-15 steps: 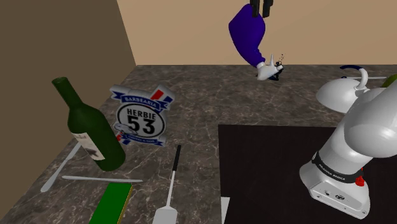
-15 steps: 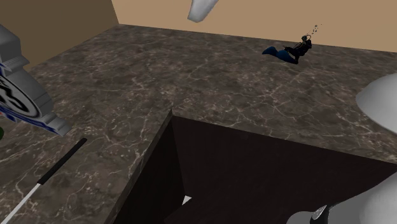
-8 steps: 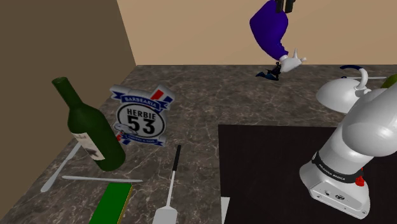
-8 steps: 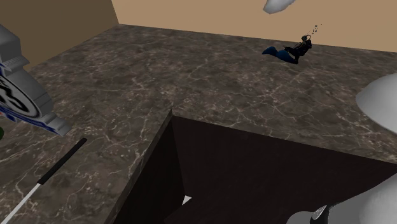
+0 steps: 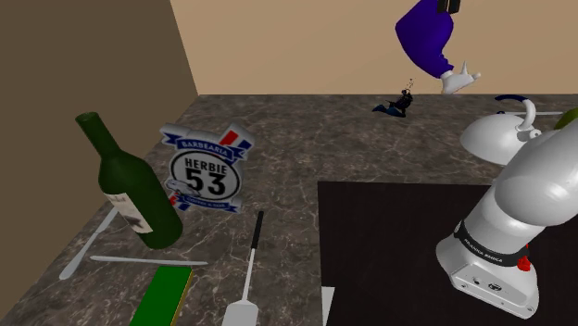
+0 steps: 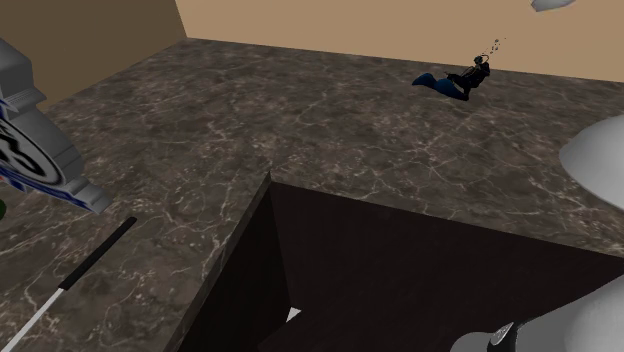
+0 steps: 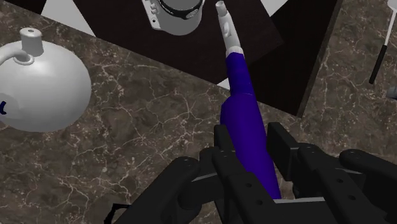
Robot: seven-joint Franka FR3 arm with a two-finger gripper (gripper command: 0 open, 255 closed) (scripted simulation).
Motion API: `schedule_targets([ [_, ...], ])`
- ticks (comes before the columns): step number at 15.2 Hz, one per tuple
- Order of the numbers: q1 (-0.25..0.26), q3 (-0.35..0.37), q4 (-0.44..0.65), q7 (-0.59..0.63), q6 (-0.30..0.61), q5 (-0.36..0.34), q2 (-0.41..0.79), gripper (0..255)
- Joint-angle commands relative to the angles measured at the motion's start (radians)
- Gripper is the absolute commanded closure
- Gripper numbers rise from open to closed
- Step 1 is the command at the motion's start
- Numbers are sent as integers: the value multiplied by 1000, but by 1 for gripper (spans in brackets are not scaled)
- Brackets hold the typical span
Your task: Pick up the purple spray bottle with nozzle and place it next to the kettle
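Observation:
The purple spray bottle [image 5: 424,37] hangs high in the air near the back wall with its white nozzle [image 5: 457,80] pointing down. It is a little to the left of the white kettle [image 5: 496,137] in the shoulder view and well above it. My black gripper [image 5: 451,5] is at the top edge, shut on the bottle's base. In the wrist view, the fingers [image 7: 224,145] clasp the purple bottle [image 7: 245,124] on both sides. The round kettle [image 7: 41,89] with its knob sits on the marble below, off to one side. The nozzle tip [image 6: 548,4] peeks in at the second exterior view's top.
A small dark-blue figure [image 5: 396,105] lies on the marble counter [image 5: 287,139] near the back wall. A green wine bottle [image 5: 125,181], a "Herbie 53" sign [image 5: 206,169], a long-handled utensil [image 5: 250,269] and a green strip [image 5: 162,296] occupy the shoulder view's left. The dark stand [image 5: 389,250] fills the lower right.
The gripper has carried the bottle to the shoulder view's right and slightly higher, from above the small blue figure toward the kettle. The grip has stayed the same.

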Motion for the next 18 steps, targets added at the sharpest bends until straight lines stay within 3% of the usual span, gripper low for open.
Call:
schedule_targets([
  [1,-14,-37,4,-65,-1,-31,5,255],
  [10,-82,-222,145,-371,-23,-133,131,255],
  [16,-152,-346,289,-589,-31,-142,278,255],
  [18,-148,-337,235,-574,2,-150,253,255],
])
